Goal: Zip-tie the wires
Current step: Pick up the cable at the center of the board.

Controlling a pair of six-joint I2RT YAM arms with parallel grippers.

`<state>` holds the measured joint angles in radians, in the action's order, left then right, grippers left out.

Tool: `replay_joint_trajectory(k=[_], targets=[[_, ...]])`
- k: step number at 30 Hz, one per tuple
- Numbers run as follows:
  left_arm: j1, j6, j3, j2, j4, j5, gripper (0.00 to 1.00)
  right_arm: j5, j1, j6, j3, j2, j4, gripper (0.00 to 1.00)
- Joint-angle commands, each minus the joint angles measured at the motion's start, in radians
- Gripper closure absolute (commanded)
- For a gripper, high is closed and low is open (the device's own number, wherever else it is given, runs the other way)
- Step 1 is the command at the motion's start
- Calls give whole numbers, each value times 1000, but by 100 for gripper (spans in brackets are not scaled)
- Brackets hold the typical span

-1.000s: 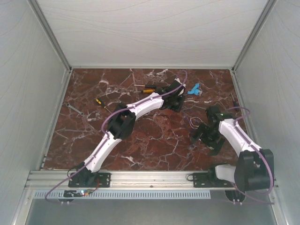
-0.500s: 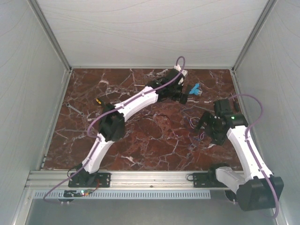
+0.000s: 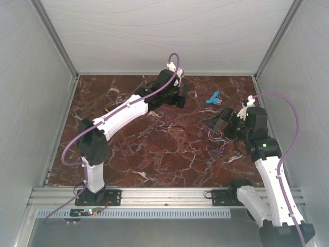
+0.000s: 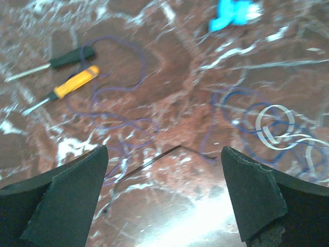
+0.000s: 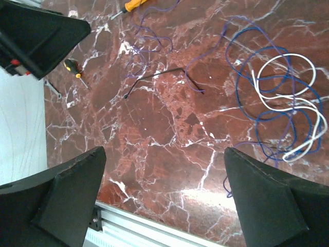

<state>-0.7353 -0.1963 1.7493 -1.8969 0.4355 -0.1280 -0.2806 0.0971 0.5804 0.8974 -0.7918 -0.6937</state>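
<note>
The wires (image 5: 267,92) lie on the marble as a loose tangle of thin blue-purple loops with a white strand through them. They also show in the left wrist view as wires (image 4: 272,128) and from above as wires (image 3: 217,137). A thin black zip tie (image 5: 154,76) lies bent just left of them, zip tie (image 4: 154,160). My left gripper (image 4: 163,154) is open and empty above the table's far side, left gripper (image 3: 179,98). My right gripper (image 5: 164,154) is open and empty, raised near the tangle, right gripper (image 3: 217,122).
An orange-handled screwdriver (image 4: 77,82) and a dark-handled one (image 4: 72,55) lie left of the wires. A small blue object (image 3: 212,98) sits at the back right. A small wrench (image 5: 53,88) lies far left. White walls close three sides; a metal rail (image 3: 164,195) runs along the near edge.
The left arm has stretched back and left toward the far wall, lifting away from the wires. The right arm has shifted slightly back and up, keeping its gripper beside the tangle.
</note>
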Motion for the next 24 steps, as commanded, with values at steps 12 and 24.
replay_joint_trajectory(k=[12,24], targets=[[175,-58,-78,-165,-136,106,31,-155,-3,34,-154,23,202,2],[234,-58,-7,-317,-283,163,46,-204,-3,-19,-160,81,193,2]])
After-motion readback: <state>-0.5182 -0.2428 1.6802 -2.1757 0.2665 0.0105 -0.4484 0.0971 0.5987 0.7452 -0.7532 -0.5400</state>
